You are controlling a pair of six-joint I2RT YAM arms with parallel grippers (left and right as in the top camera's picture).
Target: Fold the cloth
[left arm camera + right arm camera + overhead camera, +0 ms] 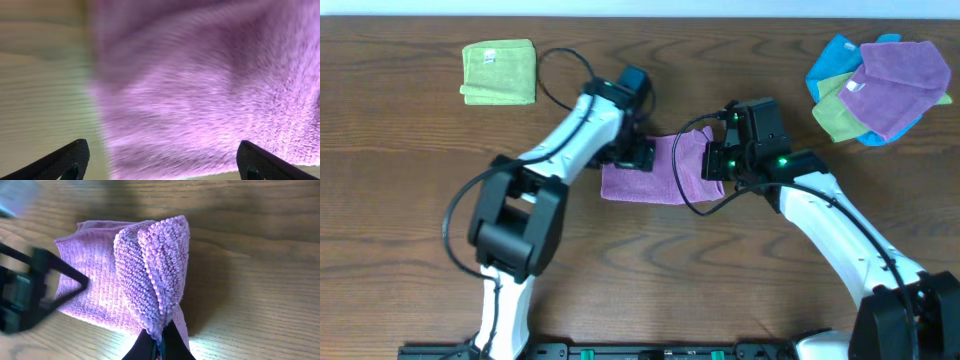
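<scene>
Left gripper [162, 150] jaws stand wide apart over the left edge of the cloth [660, 178], which lies between them; right gripper [159, 339] jaws are clamped together on a raised fold at its right side. The table [620, 290] lies beneath both. A pile of cloths [880, 88] sits well off beyond the right jaws, a green cloth [498, 72] well off beyond the left
</scene>
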